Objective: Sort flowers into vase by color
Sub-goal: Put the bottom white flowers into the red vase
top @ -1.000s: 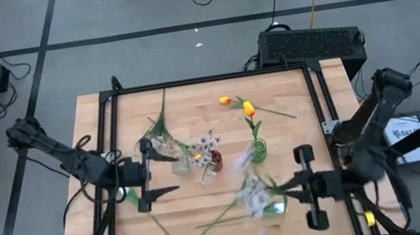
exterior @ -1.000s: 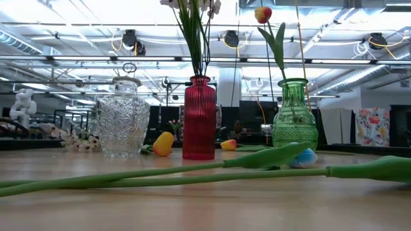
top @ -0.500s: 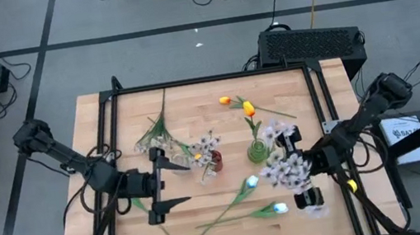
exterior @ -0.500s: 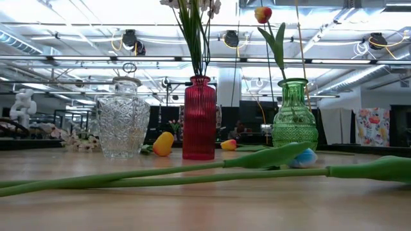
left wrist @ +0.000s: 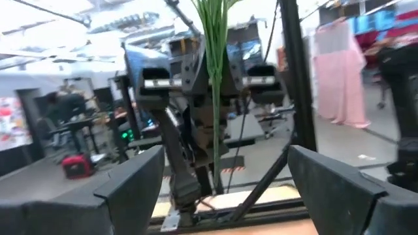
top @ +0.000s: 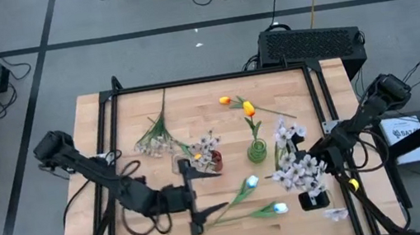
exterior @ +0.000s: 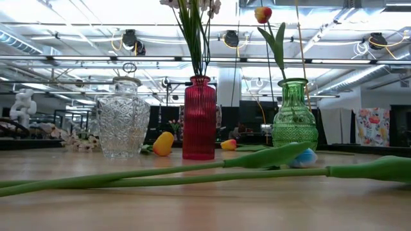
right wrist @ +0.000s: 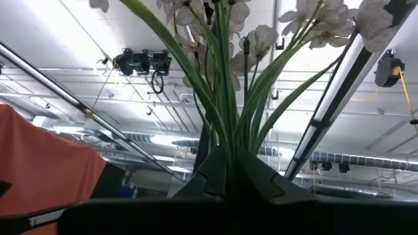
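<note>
The wooden table (top: 297, 88) carries three vases in a row: a clear glass vase (exterior: 122, 126) on the left, a red vase (exterior: 199, 119) in the middle holding pale blossoms, and a green vase (exterior: 295, 115) on the right holding an orange-yellow tulip (top: 249, 109). The right hand (top: 314, 188), at the table's near right, is closed on a blossom spray (top: 294, 163), its stems pinched between the fingers. The left hand (top: 200, 187), near the middle, stands open over the stems of two pale-blue tulips (top: 267, 209) lying near. Another orange tulip (top: 225, 100) and a blossom spray (top: 153, 138) lie farther back.
</note>
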